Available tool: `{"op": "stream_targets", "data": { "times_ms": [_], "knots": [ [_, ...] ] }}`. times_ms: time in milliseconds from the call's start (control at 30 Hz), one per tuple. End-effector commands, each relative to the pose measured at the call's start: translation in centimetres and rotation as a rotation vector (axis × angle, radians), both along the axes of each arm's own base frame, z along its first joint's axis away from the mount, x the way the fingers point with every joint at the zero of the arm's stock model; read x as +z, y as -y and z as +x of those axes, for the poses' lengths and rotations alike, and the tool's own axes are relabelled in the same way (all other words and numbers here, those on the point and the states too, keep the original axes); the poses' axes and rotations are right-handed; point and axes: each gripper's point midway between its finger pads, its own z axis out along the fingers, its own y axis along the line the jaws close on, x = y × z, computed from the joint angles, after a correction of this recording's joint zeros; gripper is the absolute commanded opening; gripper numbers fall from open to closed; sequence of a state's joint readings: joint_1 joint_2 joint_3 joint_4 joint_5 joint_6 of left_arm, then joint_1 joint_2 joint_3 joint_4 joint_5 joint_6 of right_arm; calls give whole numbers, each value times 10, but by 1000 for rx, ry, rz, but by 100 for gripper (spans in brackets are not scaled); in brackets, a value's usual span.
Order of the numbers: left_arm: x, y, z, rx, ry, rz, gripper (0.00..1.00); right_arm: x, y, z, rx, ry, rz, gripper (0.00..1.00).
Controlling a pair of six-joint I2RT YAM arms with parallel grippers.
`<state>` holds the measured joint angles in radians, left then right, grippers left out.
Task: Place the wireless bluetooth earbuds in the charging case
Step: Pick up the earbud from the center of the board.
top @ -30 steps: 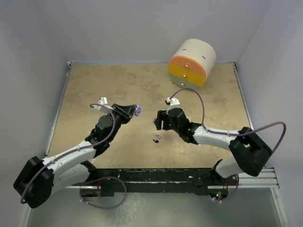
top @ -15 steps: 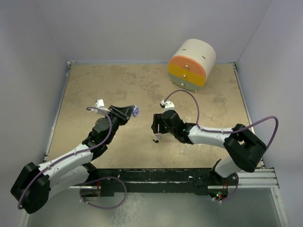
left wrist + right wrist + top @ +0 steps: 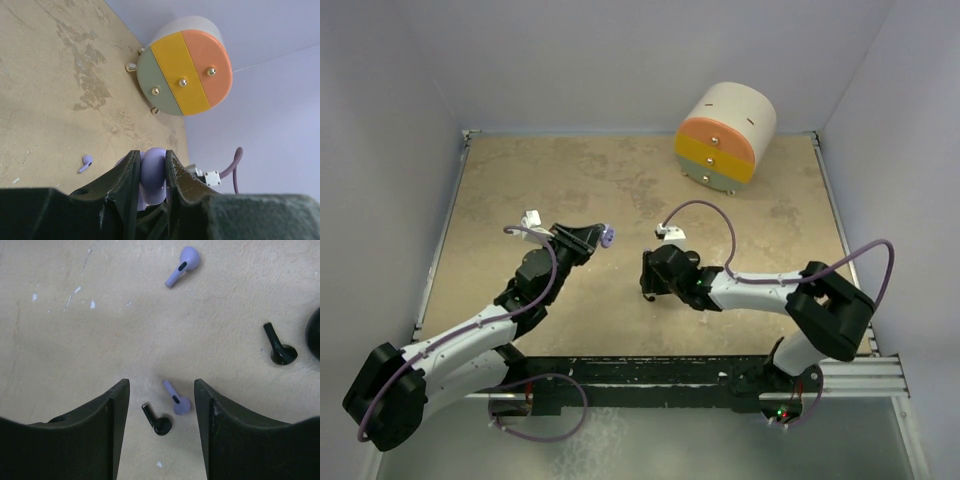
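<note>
Top view: the lavender rounded plastic charging case (image 3: 609,236) is clamped in the left hand (image 3: 601,239); the right hand (image 3: 648,287) is held low over the beige mottled table (image 3: 520,180).
Left wrist view: the case is pinched between both fingers.
Right wrist view: the right hand is spread wide and empty around a lavender stemmed plastic earbud (image 3: 177,399) and a black stemmed plastic earbud (image 3: 157,422) on the table.
Both are judged light, hard and slippery, best pinched across the bulb.

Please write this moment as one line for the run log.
left gripper: shut on lavender case | right gripper: open over lavender earbud and black earbud, neither gripped | stage: earbud pick not yet done
</note>
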<state>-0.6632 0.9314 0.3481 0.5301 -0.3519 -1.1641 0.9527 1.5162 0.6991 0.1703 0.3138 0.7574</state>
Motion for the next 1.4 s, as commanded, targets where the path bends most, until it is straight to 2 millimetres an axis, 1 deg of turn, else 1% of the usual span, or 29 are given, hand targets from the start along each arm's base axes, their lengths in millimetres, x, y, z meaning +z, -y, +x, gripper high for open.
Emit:
{"op": "stream_targets", "data": {
  "times_ms": [0,133,300,400,467,533,567,600,833,1167,1367],
  "knots": [
    [12,-3,-1,8,31,-28,0,13,-8,30,-97,43,-26,56],
    [10,-6,-3,13,28,-24,0,13,-12,45,-113,54,-27,55],
    [11,-8,-4,18,30,-21,0,13,-3,63,-138,61,-2,55],
    [10,-9,-4,21,30,-17,0,11,-2,71,-142,64,-2,54],
    [10,-9,-4,23,31,-15,0,8,-4,76,-139,59,-2,54],
    [11,-9,-3,23,32,-13,0,0,-5,77,-135,45,-14,54],
    [11,-9,-3,22,31,-11,0,5,-11,83,-134,53,0,54],
    [10,-9,-3,23,31,-9,0,6,-15,86,-134,54,5,53],
    [11,-8,-2,23,34,-2,0,0,-21,93,-139,33,15,51],
    [8,-9,-2,26,31,3,0,-14,-18,97,-169,-12,-21,49],
    [8,-9,-2,25,31,1,0,-24,-12,96,-192,-39,-61,46]
  ]
}}
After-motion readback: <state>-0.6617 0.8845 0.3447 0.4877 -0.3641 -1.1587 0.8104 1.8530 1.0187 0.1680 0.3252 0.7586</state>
